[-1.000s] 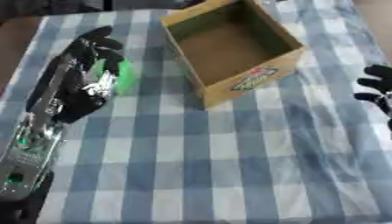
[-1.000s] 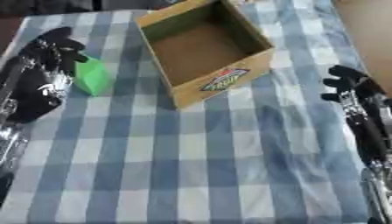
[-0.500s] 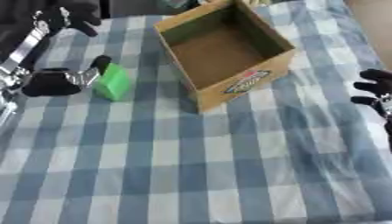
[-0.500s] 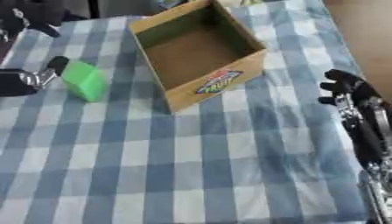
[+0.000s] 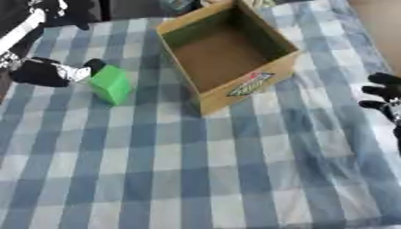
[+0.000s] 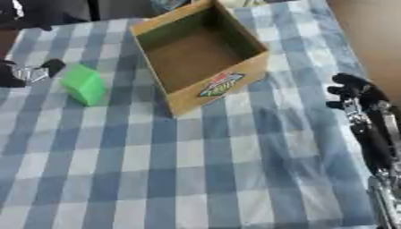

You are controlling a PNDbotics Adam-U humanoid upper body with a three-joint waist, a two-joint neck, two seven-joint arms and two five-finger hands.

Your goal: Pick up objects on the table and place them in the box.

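Observation:
A green block [image 5: 111,84] stands on the checked tablecloth, left of the open cardboard box [image 5: 202,79]. The box is empty inside and has a printed label on its front wall. My left hand [image 5: 45,72], black with silver parts, sits just left of the block, and its tip reaches the block's upper left edge. It does not hold the block. My right hand [image 6: 355,91] rests open at the table's right edge, away from the box, with its arm running down the right side.
The blue and white checked cloth [image 5: 196,179] covers the whole table, with wide bare room in front of the box. Dark shapes [image 5: 62,9] lie beyond the far left edge.
My left hand, which lay over the green block a second ago, has drawn back to the left and uncovered it. The camera has shifted. The right hand stays put.

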